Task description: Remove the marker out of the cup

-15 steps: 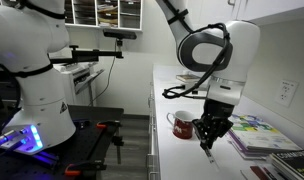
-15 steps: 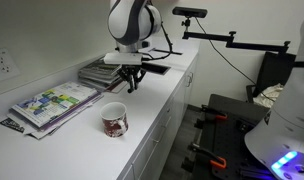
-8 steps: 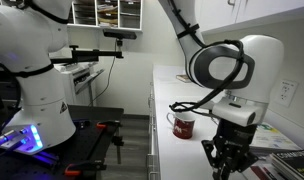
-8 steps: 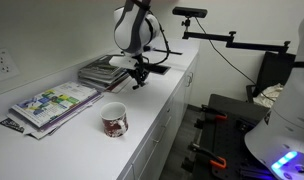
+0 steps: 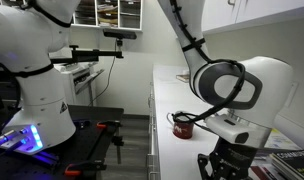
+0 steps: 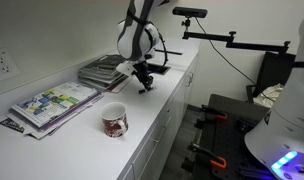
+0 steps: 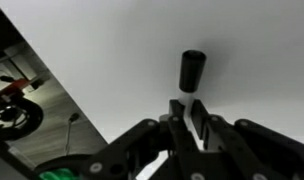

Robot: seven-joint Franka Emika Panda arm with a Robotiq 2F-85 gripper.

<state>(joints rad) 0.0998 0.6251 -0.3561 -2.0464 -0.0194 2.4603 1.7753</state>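
In the wrist view the tool (image 7: 191, 110) is clenched on the marker (image 7: 192, 68). Its two fingers press on the pale body of the stick, and the capped end juts out beyond them toward the pale worktop (image 7: 252, 50). I cannot tell from that view whether the tip touches the surface or hangs just above it. In an exterior view the tool (image 6: 144, 82) sits low over the worktop (image 6: 72, 140), near its front edge and well apart from the cup (image 6: 114, 120). The cup stands upright by itself with its white inside showing and nothing sticking out of it. The marker is too small to make out there. In an exterior view from the opposite side the cup (image 5: 181, 126) is partly hidden behind the arm, and the tool (image 5: 220, 166) is in the foreground, clear of it. As I judge it, the main part is done: the marker is out of the cup and held in the grip. What seems left is to lay it on a bare patch of worktop, away from the magazines (image 6: 52, 102), and let go.
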